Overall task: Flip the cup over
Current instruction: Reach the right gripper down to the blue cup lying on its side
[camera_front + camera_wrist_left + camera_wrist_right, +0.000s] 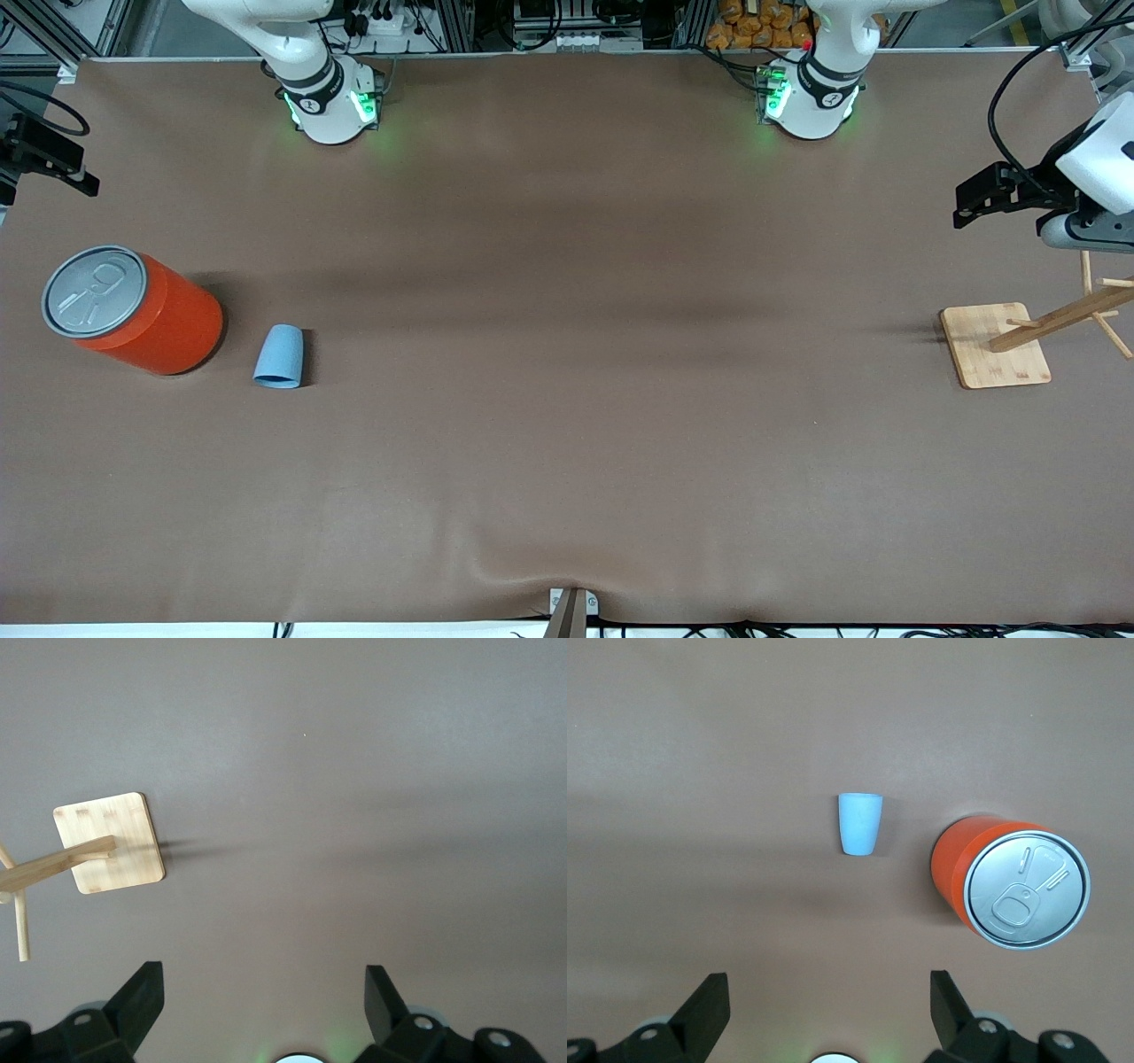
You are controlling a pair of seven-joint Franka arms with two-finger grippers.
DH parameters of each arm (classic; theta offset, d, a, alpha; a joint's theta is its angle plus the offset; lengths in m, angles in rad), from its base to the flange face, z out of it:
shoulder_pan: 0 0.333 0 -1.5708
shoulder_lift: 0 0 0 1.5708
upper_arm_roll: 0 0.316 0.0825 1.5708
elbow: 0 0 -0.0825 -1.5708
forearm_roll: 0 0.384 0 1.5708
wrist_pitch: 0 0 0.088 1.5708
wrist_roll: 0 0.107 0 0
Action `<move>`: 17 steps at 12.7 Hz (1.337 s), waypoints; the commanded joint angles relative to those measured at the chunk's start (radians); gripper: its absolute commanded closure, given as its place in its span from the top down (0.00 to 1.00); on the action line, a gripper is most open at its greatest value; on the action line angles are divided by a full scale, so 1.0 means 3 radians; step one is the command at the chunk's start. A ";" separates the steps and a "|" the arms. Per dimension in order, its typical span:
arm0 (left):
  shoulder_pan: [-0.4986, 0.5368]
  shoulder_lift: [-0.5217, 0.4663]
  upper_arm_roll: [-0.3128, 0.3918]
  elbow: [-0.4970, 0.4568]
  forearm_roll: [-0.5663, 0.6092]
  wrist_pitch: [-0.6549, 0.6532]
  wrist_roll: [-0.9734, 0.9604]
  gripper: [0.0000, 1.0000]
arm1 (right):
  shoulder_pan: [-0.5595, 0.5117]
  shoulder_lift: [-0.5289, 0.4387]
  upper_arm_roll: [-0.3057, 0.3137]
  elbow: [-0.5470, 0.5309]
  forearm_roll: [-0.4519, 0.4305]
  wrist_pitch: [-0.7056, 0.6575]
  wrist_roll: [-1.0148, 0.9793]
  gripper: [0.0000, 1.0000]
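Front view: brown table (567, 399) fills the scene, both arm bases along its top edge. Orange can (133, 310) with a grey pull-tab lid stands upright at the right arm's end of the table. Wooden stand (994, 346), a square bamboo base with a slanted post and pegs, sits at the left arm's end, well apart from the can. Left gripper (970, 202) hangs in the air at the left arm's end, over the table just beside the stand; the left wrist view shows its two black fingers (133, 1001) spread wide with nothing between them, bare table and the stand's base (111, 855) below. Right gripper (828, 1010) is seen mainly in the right wrist view, up over the right arm's end of the table, fingers (704, 1005) wide apart and empty, looking down at can (1010, 886) and cup (859, 824). Only a bit of black hardware shows at the front view's edge by that end. Cup (280, 356), small and light blue, sits on the table just beside the can, toward the table's middle, not touching it, roughly level with the can's base. It is on its side: wide rim at one end, narrow closed base at the other. Neither gripper touches it.
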 commanded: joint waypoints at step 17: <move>0.0102 0.0049 0.0009 0.0042 -0.0122 0.0005 0.0025 1.00 | 0.0013 0.1065 0.0028 -0.0022 -0.0035 0.0014 -0.0091 1.00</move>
